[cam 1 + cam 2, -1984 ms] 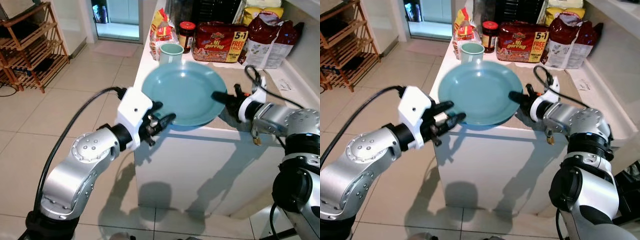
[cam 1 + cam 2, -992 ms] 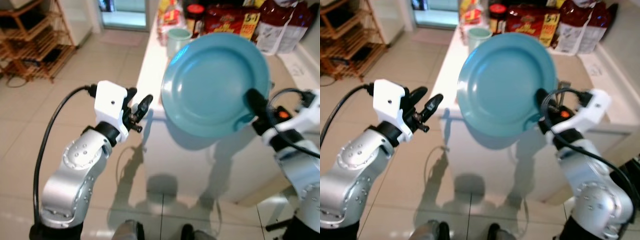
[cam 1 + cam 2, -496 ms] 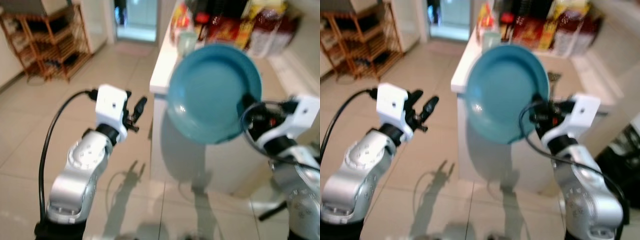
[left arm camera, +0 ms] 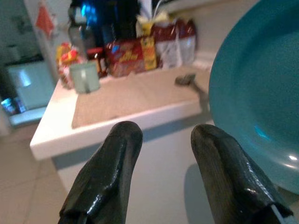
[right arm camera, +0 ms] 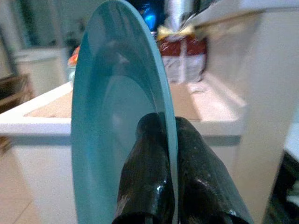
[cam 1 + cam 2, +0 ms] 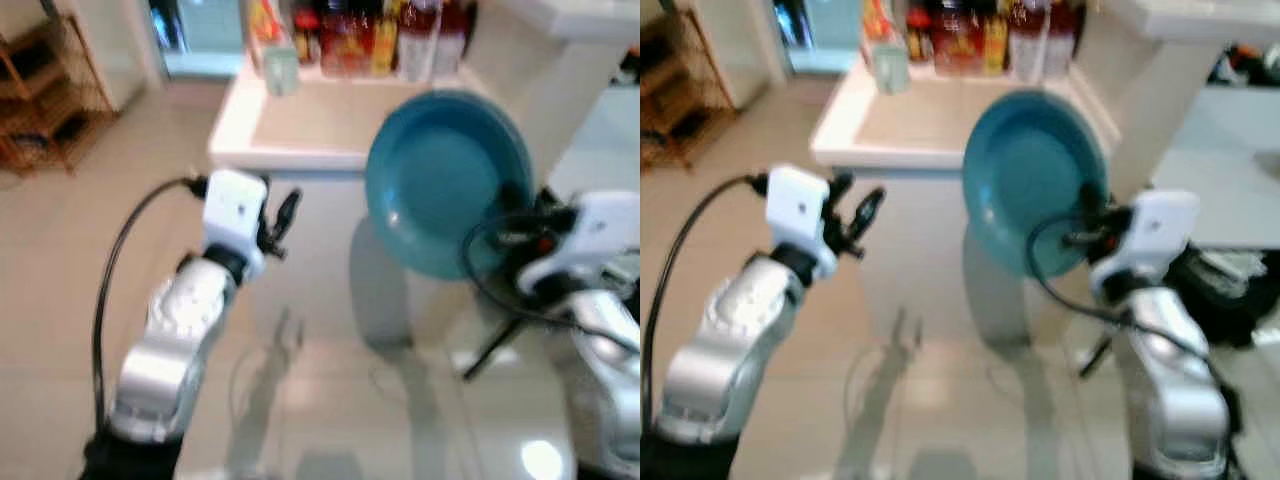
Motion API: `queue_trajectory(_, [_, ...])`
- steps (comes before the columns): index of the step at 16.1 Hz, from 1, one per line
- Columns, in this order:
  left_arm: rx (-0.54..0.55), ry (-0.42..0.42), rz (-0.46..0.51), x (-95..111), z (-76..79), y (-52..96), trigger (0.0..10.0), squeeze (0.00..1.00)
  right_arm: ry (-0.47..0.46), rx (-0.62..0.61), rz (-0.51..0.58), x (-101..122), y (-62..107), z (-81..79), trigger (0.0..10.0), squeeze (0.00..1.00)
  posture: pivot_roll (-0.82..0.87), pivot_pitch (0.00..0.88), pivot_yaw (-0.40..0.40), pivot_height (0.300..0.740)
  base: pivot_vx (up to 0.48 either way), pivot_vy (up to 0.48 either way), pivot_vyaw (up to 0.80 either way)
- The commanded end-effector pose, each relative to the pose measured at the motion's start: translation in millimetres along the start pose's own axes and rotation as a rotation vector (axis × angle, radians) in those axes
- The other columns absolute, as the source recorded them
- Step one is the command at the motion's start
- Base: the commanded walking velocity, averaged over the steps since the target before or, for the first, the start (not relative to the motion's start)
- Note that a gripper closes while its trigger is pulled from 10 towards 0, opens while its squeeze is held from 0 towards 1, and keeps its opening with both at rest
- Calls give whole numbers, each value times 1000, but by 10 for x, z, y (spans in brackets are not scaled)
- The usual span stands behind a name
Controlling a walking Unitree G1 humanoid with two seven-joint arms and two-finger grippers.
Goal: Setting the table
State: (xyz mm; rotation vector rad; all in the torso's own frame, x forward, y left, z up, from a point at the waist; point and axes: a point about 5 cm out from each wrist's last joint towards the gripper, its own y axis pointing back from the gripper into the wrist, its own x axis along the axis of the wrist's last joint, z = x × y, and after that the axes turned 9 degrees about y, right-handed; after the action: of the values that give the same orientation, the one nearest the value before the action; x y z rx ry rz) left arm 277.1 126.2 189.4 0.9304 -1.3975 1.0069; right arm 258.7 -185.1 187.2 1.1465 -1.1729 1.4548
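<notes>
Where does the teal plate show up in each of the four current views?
Left eye view: plate at right of centre, clamped by the right end effector.
Right eye view: centre.
Left wrist view: right edge.
Right wrist view: edge-on, centre.
Shared landmark: white counter.

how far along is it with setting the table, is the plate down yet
Not yet. Done: the teal plate is off the white counter and in the air. In hand: the right gripper pinches its rim, one finger on each face, holding the plate nearly on edge. The left gripper is open and holds nothing. Left: carrying the plate to a table and laying it flat. The pale green cup sits on the counter by the food packets.
</notes>
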Motion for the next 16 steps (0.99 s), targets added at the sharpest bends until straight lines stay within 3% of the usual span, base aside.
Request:
queue_trajectory(1, [17,-2,-17,-54,1,-11,10000,0,23,-1,46,68,-7,17,10000,0,7,36,-21,740,0,-480,0])
queue_trajectory(6, [51,-23,8,2,-23,-35,10000,0,-40,-46,75,63,-20,42,10000,0,7,32,-25,740,0,-480,0])
queue_trajectory(8, [39,-25,16,8,15,-60,10000,0,-14,-60,81,83,-26,68,10000,0,-6,31,-17,740,0,-480,0])
queue_trajectory(14, [5,-38,33,47,78,-110,10000,0,8,-145,80,85,10,262,10000,0,-8,28,-8,740,0,-480,725])
queue_trajectory(16, [4,-39,36,51,76,-111,10000,0,-19,-184,76,63,27,321,10000,0,-8,28,-8,740,0,-480,0])
